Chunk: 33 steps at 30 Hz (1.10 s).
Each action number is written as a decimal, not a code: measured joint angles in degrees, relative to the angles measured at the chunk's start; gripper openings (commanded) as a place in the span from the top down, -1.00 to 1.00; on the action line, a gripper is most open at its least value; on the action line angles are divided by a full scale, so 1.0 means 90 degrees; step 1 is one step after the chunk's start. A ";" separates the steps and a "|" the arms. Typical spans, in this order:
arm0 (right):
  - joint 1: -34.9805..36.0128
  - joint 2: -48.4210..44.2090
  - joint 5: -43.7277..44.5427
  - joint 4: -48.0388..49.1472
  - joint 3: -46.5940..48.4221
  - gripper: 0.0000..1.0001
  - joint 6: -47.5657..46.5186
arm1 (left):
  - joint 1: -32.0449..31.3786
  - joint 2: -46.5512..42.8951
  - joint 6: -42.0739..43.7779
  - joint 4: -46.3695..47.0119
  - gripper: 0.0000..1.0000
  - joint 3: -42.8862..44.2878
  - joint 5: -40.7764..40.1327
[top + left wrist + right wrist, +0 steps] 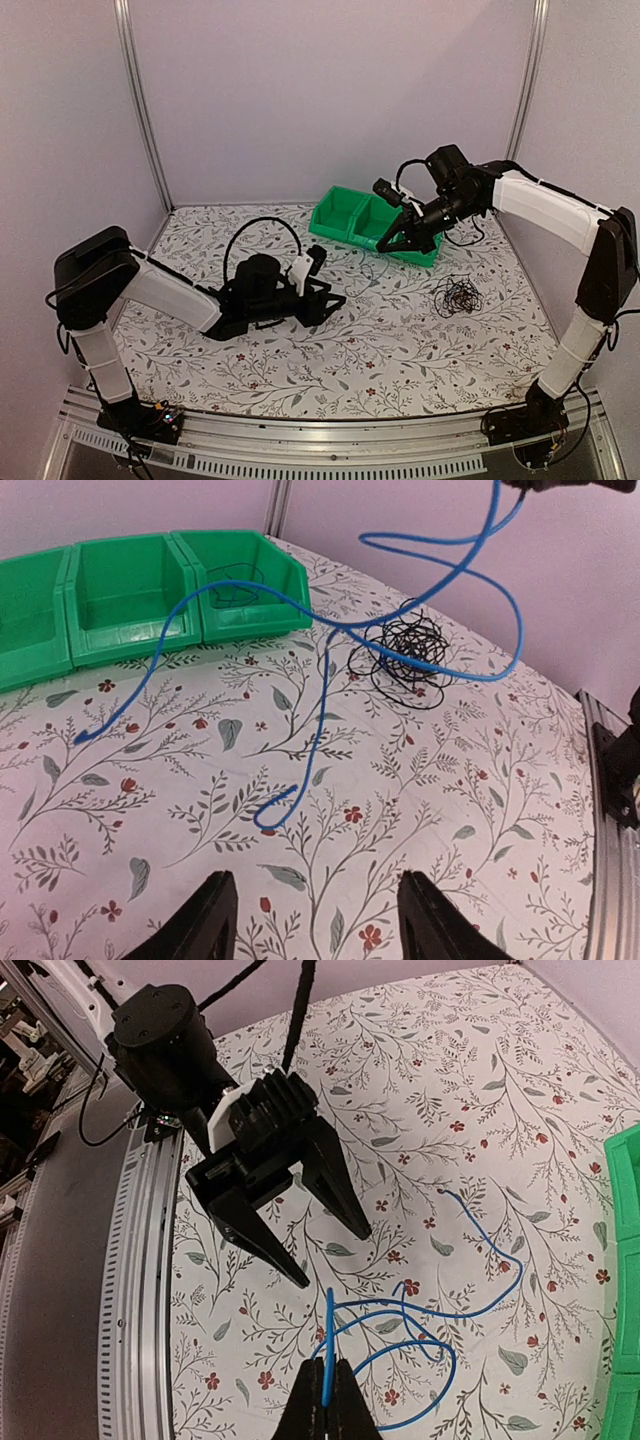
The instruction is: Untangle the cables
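The blue cable [322, 720] hangs in loose curls from the right gripper [326, 1365], whose fingers are clenched on its upper end, above the table [400, 350] just on the near side of the green bins [345, 215]. Its two loose ends hang in the air above the flowered cloth. A black tangle [405, 660] of thin wire lies on the table to the right, near the bins but apart from them, and the blue curls hang well to the left of it. Another dark wire [235, 585] sits coiled in the end bin nearest that tangle. The left gripper [316, 880] is low over the middle of the table, left of the blue cable, its fingers spread wide and gripping nothing.
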 measured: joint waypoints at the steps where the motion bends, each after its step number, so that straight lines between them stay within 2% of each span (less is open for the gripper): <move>1: 0.0000 0.0010 -0.0034 -0.0017 0.0029 1.00 0.0012 | -0.0002 0.0112 0.0012 -0.0005 -0.10 0.0070 -0.0056; 11: 0.0024 0.0012 -0.0102 -0.0194 0.0211 1.00 0.0078 | -0.0007 0.1035 0.0155 -0.0163 0.04 0.1025 -0.0401; 17: 0.0044 0.0012 -0.0102 -0.0209 0.0226 1.00 0.0095 | -0.0007 0.1209 0.0255 -0.0119 0.24 0.1127 -0.0401; 20: 0.0049 0.0012 -0.0102 -0.0211 0.0226 1.00 0.0109 | -0.0007 0.1217 0.0304 -0.0104 0.41 0.1132 -0.0384; 24: 0.0053 0.0012 -0.0102 -0.0231 0.0262 1.00 0.0131 | -0.0010 0.1251 0.0398 -0.0019 1.00 0.1163 -0.0352; 33: 0.0061 0.0012 -0.0049 -0.0367 0.0670 1.00 0.0170 | -0.0012 0.1350 0.0350 0.0216 1.00 0.1154 -0.0328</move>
